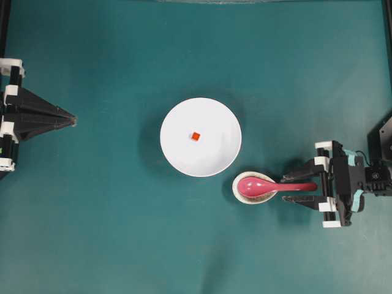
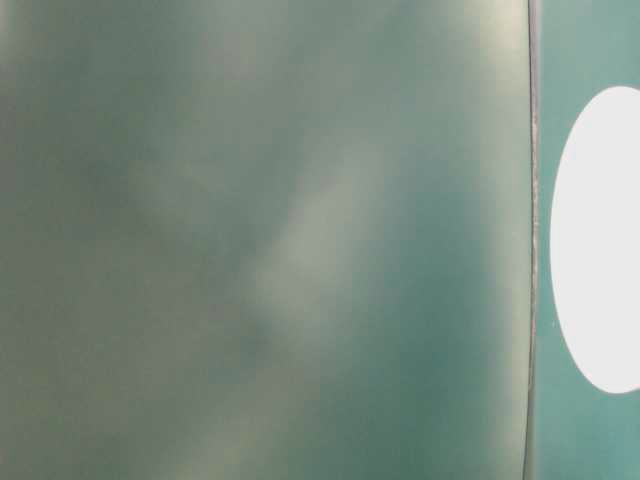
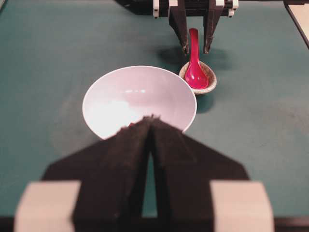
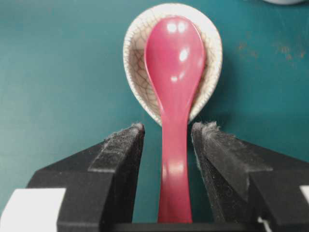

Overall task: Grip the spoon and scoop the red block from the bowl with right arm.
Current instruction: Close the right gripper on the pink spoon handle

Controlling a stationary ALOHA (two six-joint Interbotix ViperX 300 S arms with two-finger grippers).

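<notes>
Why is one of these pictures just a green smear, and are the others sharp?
The table-level view is badly out of focus: only blurred green and a white blob, probably the bowl. The overhead view is sharp and evenly lit. In the right wrist view the spoon shows glare spots; the left wrist view's near fingers are soft.

A dark teal counter [image 1: 110, 233] fills the overhead view from edge to edge, its surface matte and finely textured like a mat or cloth. Light falls from above, leaving soft shadows on the teal and a paler sheen along the top edge. A black strip [image 1: 4, 27] runs down the far left border, and another shows at the upper right corner. The table-level view is mostly a blurred grey-green haze, crossed by a thin pale vertical line [image 2: 532, 240]. No walls, floor or windows can be made out.
</notes>
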